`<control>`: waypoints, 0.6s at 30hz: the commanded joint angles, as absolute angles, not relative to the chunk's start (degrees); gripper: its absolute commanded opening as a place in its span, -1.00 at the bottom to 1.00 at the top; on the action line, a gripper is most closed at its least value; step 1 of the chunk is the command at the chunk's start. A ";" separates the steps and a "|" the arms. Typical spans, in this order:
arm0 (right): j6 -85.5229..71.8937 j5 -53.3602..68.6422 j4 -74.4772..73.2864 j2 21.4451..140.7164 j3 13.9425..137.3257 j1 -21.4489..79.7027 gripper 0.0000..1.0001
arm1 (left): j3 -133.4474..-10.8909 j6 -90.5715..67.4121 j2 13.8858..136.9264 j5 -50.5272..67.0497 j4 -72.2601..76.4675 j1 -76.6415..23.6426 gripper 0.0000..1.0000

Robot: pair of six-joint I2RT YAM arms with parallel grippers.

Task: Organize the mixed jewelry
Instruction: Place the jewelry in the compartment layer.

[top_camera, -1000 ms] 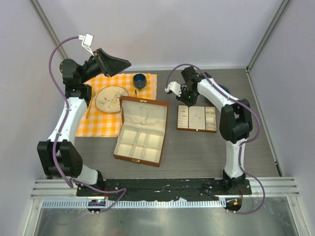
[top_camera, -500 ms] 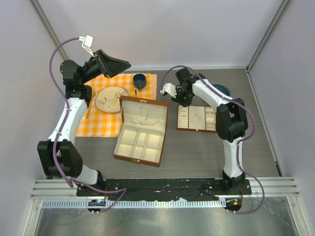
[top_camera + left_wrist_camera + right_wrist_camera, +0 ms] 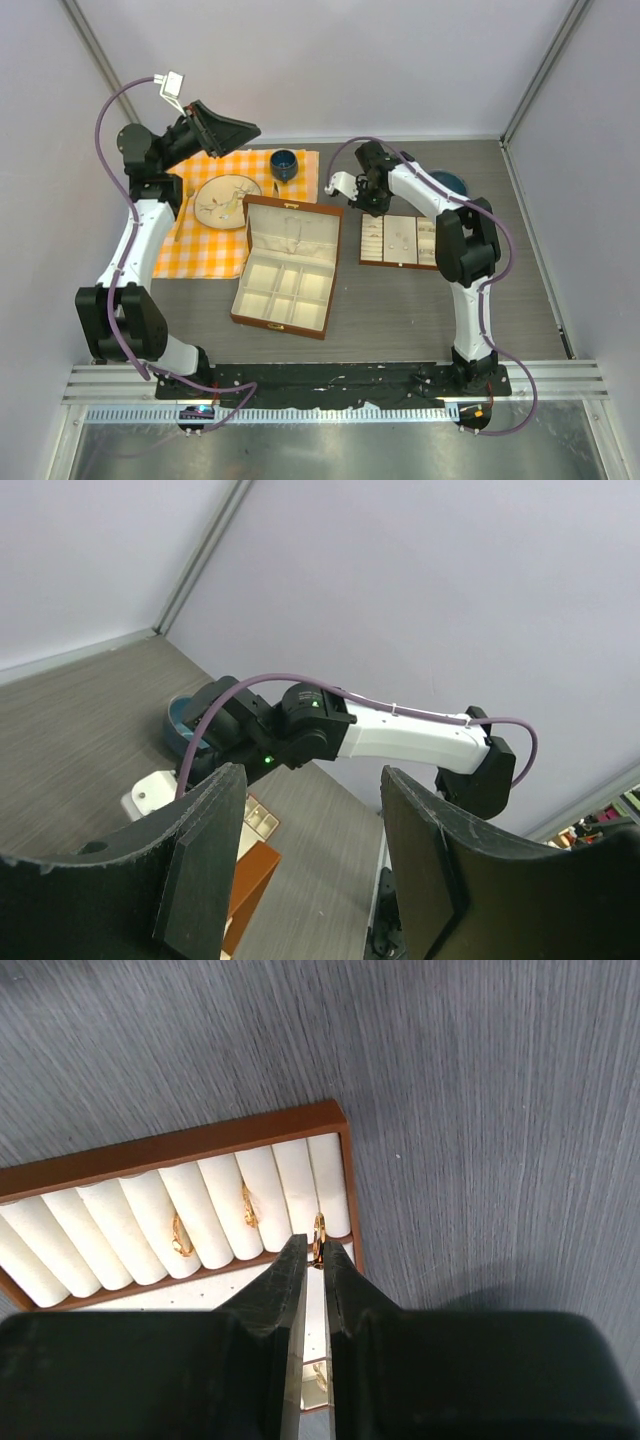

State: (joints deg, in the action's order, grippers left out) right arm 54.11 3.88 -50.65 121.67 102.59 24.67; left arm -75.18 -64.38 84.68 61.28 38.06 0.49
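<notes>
A tiny gold ring (image 3: 318, 1236) stands on edge between the tips of my right gripper (image 3: 315, 1250), which is shut on it. It hangs just above the right end of the white ring rolls in the small brown tray (image 3: 200, 1145). Two more gold rings (image 3: 181, 1235) (image 3: 247, 1205) sit in slots between the rolls. In the top view the right gripper (image 3: 372, 200) is at the tray's (image 3: 400, 264) far left corner. My left gripper (image 3: 235, 130) is raised high over the checkered cloth, jaws open and empty (image 3: 310, 860). Thin small marks show on the plate (image 3: 227, 200), too small to tell what they are.
An open brown jewelry box (image 3: 285, 265) with cream compartments lies at the table's middle. The orange checkered cloth (image 3: 205, 255) carries the plate and a dark blue cup (image 3: 284, 163). A blue bowl (image 3: 452, 181) sits behind the right arm.
My right gripper has shifted a little left and back, toward the tray's far left corner, still shut on the ring. The left arm has barely moved.
</notes>
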 commanded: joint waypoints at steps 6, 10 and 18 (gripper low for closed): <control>57.39 2.55 -48.61 122.34 102.57 25.14 -0.99 | -74.79 -66.01 84.64 61.79 42.63 1.58 0.20; 58.09 2.37 -48.08 122.78 102.66 25.31 -0.99 | -74.71 -66.53 84.90 61.87 43.42 1.67 0.21; 59.50 1.14 -47.20 123.75 102.30 26.28 -0.98 | -74.44 -67.67 85.43 61.79 44.56 2.11 0.20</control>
